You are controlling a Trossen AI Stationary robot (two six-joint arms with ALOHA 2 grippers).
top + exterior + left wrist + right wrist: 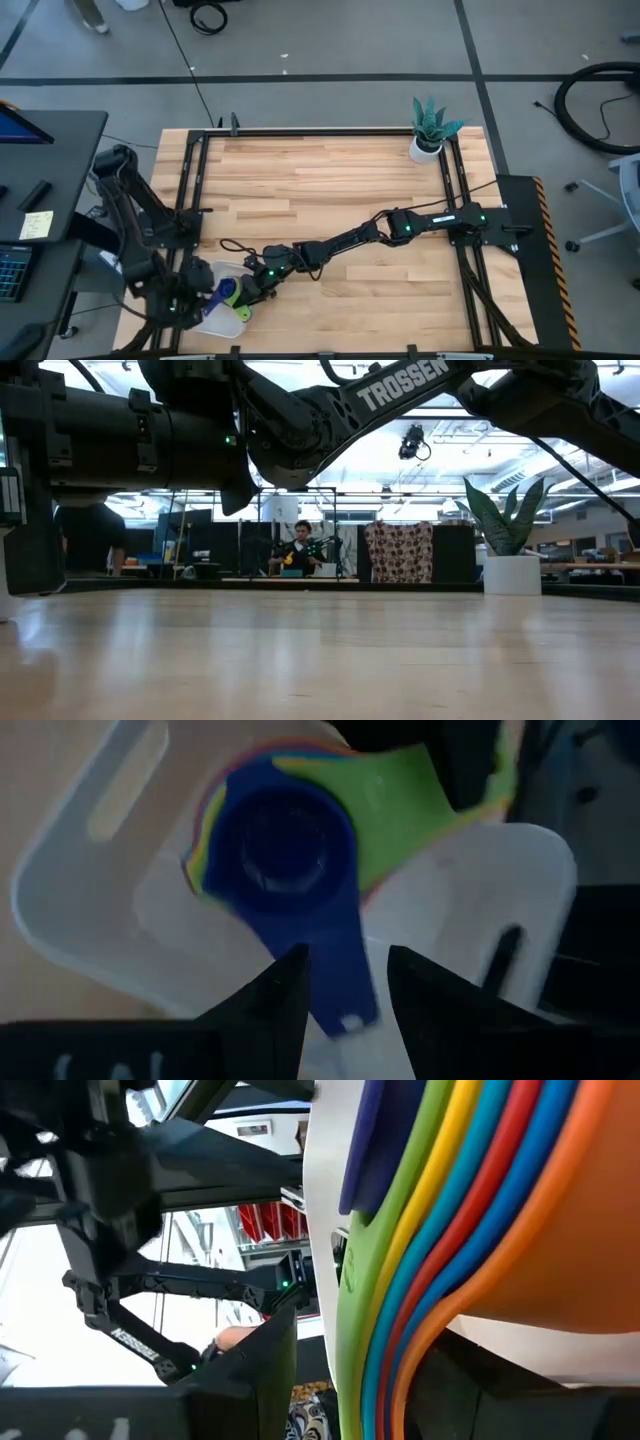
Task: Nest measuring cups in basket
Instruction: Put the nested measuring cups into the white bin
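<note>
The measuring cups [280, 850] sit nested in one stack inside the white basket [60, 900], dark blue on top, at the table's near left [230, 295]. My left gripper [348, 955] is open, pointing steeply down, with a finger on either side of the dark blue handle [340, 985]. My right gripper [257, 288] reaches in level from the right, open. The fanned handles [385, 1330], green through orange, lie between its fingers, one of which [265, 1370] stands clear of the green handle. My left gripper straddles the dark blue handle [345, 1005] from above. Whether either finger touches it, I cannot tell. My right gripper has its other finger hidden behind the orange cup [580, 1230] and the basket's white wall [540, 1350]. I cannot tell whether that finger touches them.
A white potted plant [430, 135] stands at the table's far right corner. The black frame rails [190, 190] run along the table's edges. Bare wood [330, 190] lies between the basket and the plant. A person [300, 550] sits in the room beyond the table.
</note>
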